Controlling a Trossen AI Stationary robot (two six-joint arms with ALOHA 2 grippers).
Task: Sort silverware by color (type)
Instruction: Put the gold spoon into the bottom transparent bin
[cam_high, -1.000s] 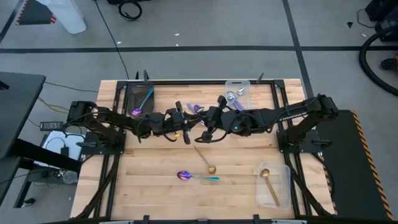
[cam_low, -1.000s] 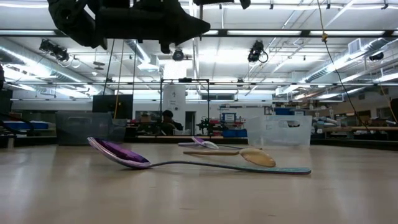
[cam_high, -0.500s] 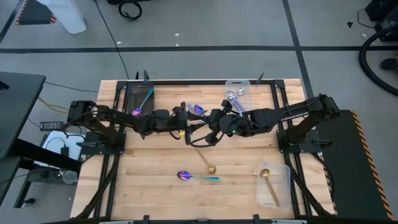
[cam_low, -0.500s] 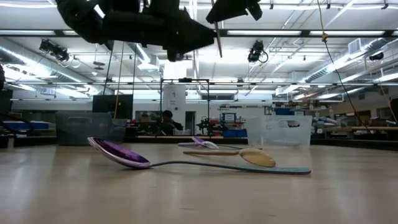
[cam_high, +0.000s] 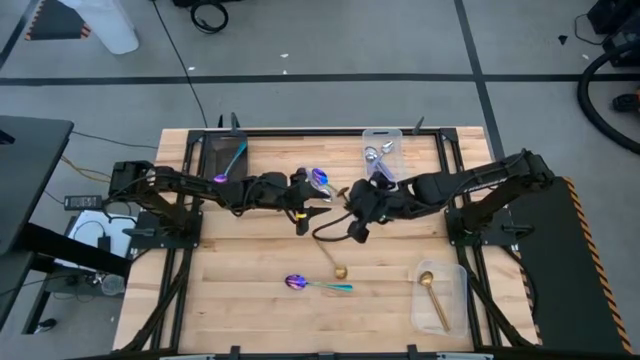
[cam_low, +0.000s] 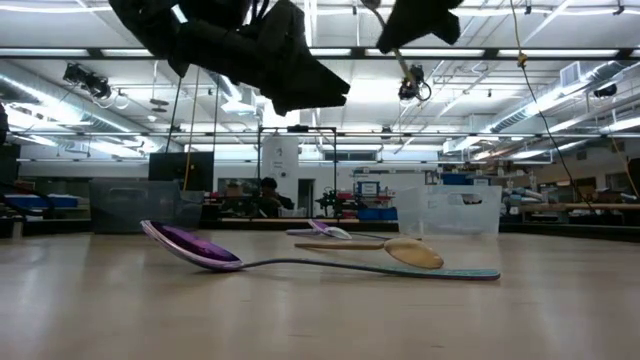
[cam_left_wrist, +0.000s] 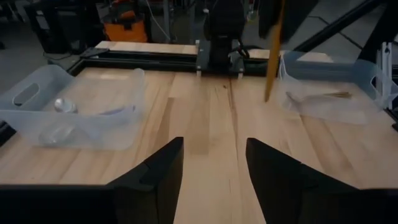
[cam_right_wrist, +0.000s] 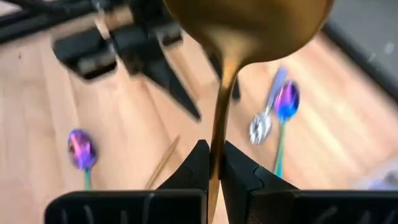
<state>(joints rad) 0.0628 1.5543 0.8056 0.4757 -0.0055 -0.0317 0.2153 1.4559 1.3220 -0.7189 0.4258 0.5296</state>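
Observation:
My right gripper (cam_right_wrist: 211, 152) is above the table's middle (cam_high: 352, 222), shut on an all-gold spoon (cam_right_wrist: 249, 22). That spoon also shows in the left wrist view (cam_left_wrist: 273, 50) and the low view (cam_low: 403, 65). My left gripper (cam_left_wrist: 211, 146) faces it from the left (cam_high: 308, 208), open, with nothing between its fingers. Another gold spoon (cam_high: 335, 262) and a purple-bowled, teal-handled spoon (cam_high: 318, 285) lie flat on the table. A second purple-bowled spoon (cam_high: 318, 178) lies farther back. My right gripper pinches the gold spoon's handle (cam_right_wrist: 216, 140) between its two fingers, which lie across it. The bowl (cam_right_wrist: 249, 22) stands above the fingers and the handle's free end (cam_left_wrist: 267, 93) hangs below. The spoon is roughly upright and clear of the table.
A dark tray (cam_high: 225, 155) at the far left holds a teal-handled spoon. A clear bin (cam_high: 382, 150) at the far right holds silver-bowled spoons. Another clear bin (cam_high: 440, 295) at the near right holds a gold spoon. Bare wood lies along the near left.
My left gripper has opened and let go of the gold spoon. My right gripper has shifted slightly to the right with the spoon in its hold, but is still above the table's middle, close to the left gripper. The spoons on the table have not moved.

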